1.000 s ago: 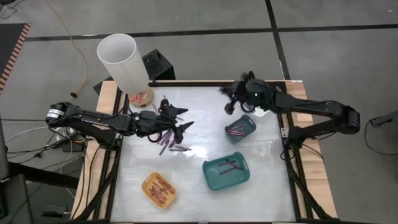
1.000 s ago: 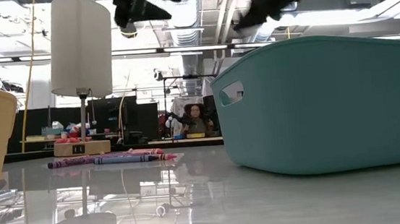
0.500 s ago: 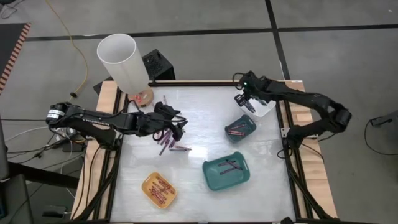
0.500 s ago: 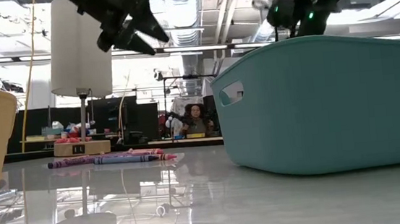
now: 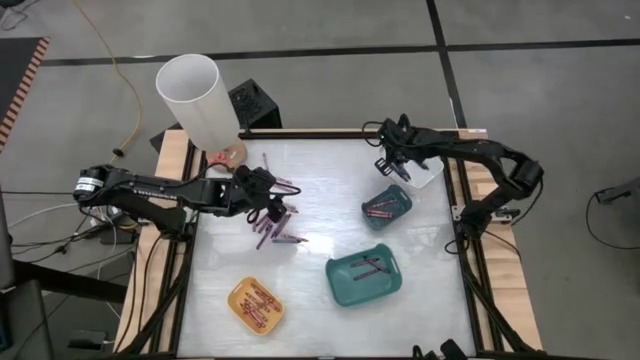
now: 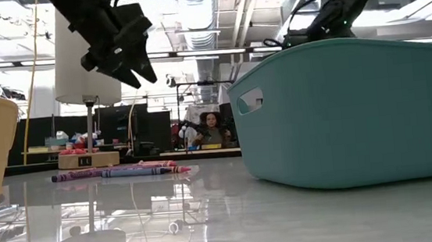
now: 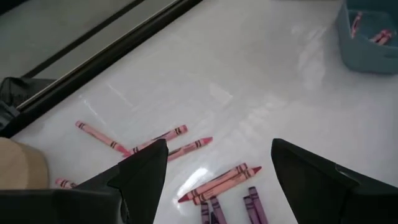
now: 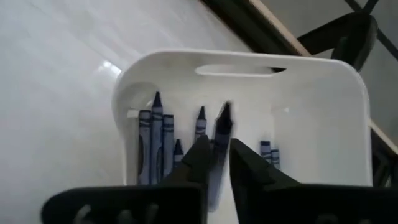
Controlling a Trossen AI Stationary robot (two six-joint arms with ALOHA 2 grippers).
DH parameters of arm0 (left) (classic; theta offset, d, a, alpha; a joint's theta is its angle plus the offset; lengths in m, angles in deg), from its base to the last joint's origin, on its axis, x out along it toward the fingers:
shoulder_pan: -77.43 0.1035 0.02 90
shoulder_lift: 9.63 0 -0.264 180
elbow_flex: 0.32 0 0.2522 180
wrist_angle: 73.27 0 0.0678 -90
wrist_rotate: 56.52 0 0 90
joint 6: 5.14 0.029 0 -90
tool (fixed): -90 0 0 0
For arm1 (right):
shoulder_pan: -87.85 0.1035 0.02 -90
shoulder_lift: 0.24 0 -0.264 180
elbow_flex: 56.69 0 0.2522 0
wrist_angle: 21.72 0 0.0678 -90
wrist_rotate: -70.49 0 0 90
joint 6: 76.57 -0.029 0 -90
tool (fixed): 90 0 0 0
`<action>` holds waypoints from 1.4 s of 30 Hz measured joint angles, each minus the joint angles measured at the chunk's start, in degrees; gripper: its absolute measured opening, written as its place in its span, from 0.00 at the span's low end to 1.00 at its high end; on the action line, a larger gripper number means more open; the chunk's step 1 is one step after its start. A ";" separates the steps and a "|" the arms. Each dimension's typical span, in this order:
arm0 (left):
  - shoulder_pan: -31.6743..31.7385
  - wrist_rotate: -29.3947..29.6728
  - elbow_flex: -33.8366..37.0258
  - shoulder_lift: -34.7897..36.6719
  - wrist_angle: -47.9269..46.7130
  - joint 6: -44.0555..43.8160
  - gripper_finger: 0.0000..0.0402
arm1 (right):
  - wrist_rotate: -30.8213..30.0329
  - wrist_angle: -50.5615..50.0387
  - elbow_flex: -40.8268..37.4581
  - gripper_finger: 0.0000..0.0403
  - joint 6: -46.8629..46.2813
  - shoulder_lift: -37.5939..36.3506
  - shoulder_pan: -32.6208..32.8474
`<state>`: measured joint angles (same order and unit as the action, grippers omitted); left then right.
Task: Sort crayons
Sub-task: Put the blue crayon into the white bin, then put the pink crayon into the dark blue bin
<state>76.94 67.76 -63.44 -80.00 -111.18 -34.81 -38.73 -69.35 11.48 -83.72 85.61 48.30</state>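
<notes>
The left pincer [image 5: 277, 205] hangs wide open over the loose crayons [image 5: 273, 228], its fingers [image 7: 140, 177] spread to either side of a red pair lying just ahead of and below them on the bench [image 5: 330, 210]; that stance looks like a line-up for the next pick. Purple ones lie nearest under the fingers, and pink ones lie a little farther ahead. Toward the near edge sits a yellow tray [image 5: 256, 303] with red sticks in it, then a large teal tray [image 5: 365, 277] holding a few dark ones. Farther right a small blue-grey tray [image 5: 387, 205] holds pink sticks. The right pincer [image 5: 395, 165] sits directly above the white tray [image 8: 323, 137], where dark blue crayons already lie side by side. A dark blue crayon [image 8: 222, 127] stands between its fingertips, which are barely parted, so I judge it is being let go into the matching colour; whether the tips touch it I cannot tell. The bench top is glossy white and mirrors the lights. A white lamp [image 5: 197, 100] stands at its far left corner, and a person sits in the bright room beyond.
</notes>
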 joint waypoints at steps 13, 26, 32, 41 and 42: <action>-8.57 -0.93 0.00 4.91 1.80 -3.71 0.69 | 5.26 4.31 0.02 0.28 -2.42 -11.42 2.69; -21.55 9.86 0.00 17.98 2.18 -6.81 0.69 | 12.21 21.53 14.15 0.28 4.94 -1.08 18.45; -24.83 12.19 0.00 20.16 1.94 -6.01 0.69 | 16.57 13.07 31.54 0.32 11.14 13.64 20.12; -28.55 15.06 0.02 23.75 -1.35 -5.96 0.69 | 22.38 2.47 53.39 0.49 14.73 33.53 19.96; -28.97 15.68 0.02 24.30 -1.87 -5.93 0.69 | 22.40 2.43 55.19 0.50 14.73 35.38 20.01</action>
<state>47.97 83.44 -63.42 -55.70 -113.06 -40.74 -16.33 -66.92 66.67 -68.99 120.99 68.31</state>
